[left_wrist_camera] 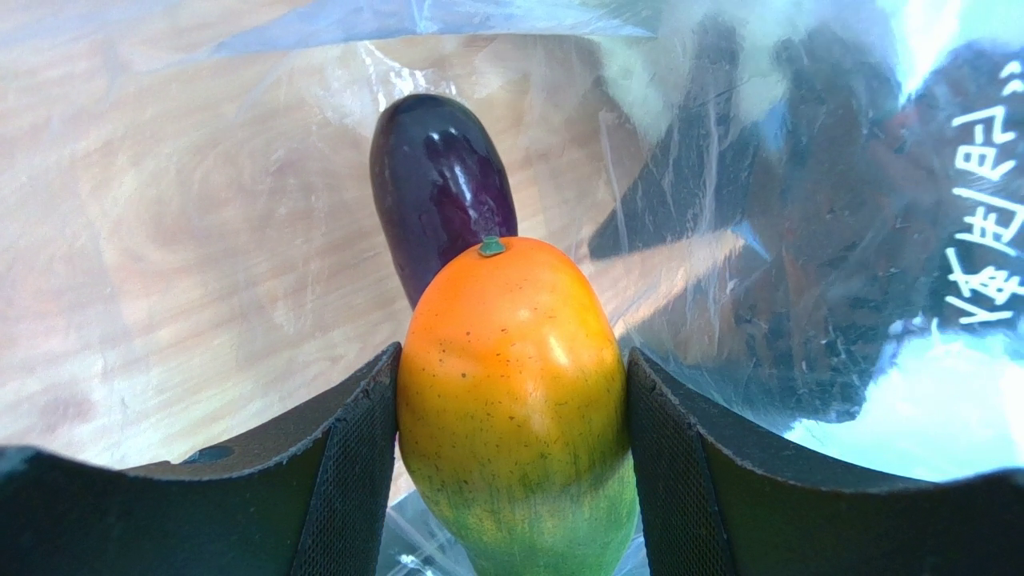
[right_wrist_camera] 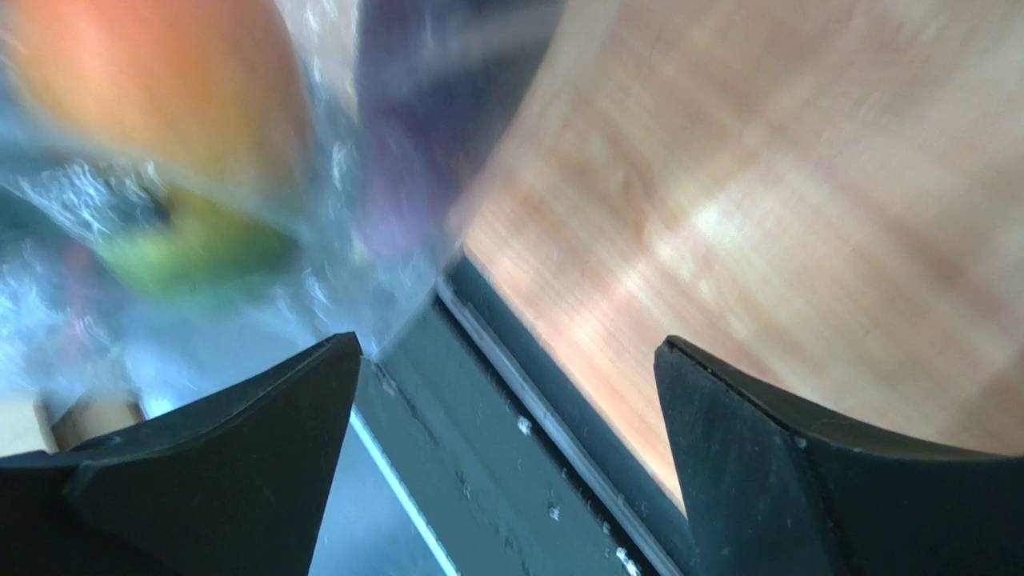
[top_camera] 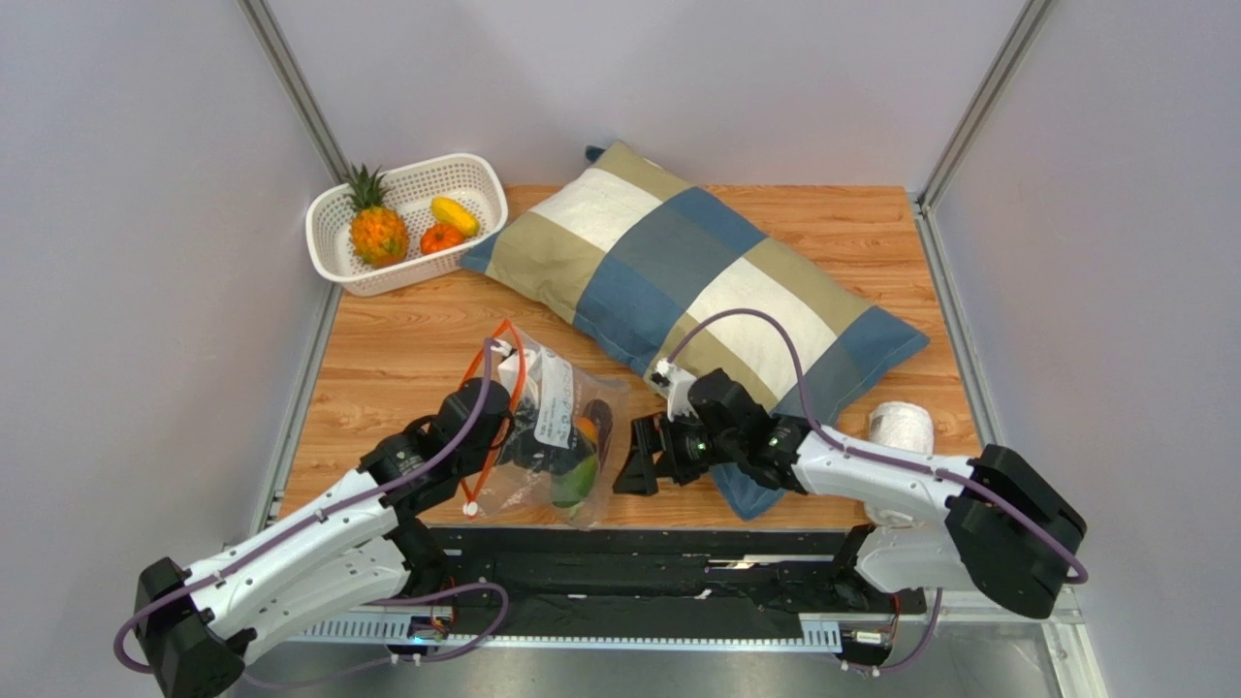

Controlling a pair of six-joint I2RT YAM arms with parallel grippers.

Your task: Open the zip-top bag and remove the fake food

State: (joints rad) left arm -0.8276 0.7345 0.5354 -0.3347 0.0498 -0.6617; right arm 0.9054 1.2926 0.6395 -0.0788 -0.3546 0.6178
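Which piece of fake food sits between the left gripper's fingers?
The green-orange mango, clamped in the left gripper inside the bag. The purple eggplant lies free behind it; the rest sit in the white basket.

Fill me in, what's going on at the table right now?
The left hand reaches into the clear bag and is closed on the mango, with the eggplant lying just beyond it. The right hand is open beside the bag, holding nothing. The pineapple, a yellow piece and an orange-red round one sit in the white basket at the table's far left corner.
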